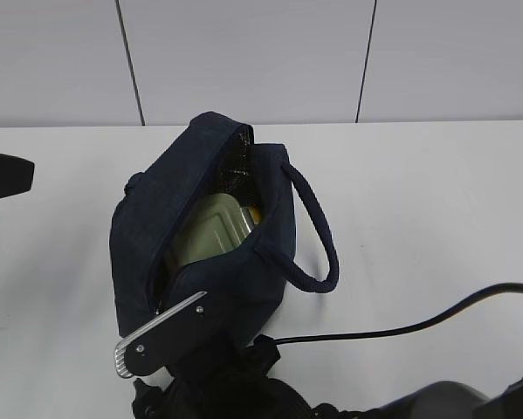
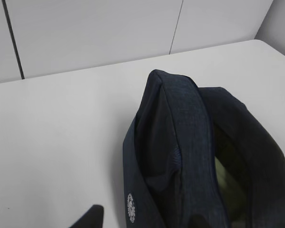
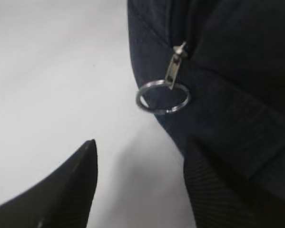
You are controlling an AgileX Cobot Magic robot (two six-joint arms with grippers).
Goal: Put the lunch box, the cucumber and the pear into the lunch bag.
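The dark navy lunch bag (image 1: 235,262) lies on the white table with its top unzipped. Inside it I see the sage-green lid of the lunch box (image 1: 213,229) and, behind it, a yellow sliver of the pear (image 1: 254,212). The cucumber is hidden. My right gripper (image 3: 140,159) is open at the bag's near end, just short of the metal ring pull (image 3: 162,97); in the exterior view it (image 1: 210,316) sits against that near end. My left gripper (image 2: 146,221) is open, its tips at the frame's bottom before the bag (image 2: 180,142). The lunch box lid (image 2: 228,185) shows in the opening.
The bag's loop handle (image 1: 318,236) hangs out to the right. A black cable (image 1: 401,327) runs over the table at the front right. A dark part of the left arm (image 1: 3,175) shows at the left edge. A panelled wall stands behind the table.
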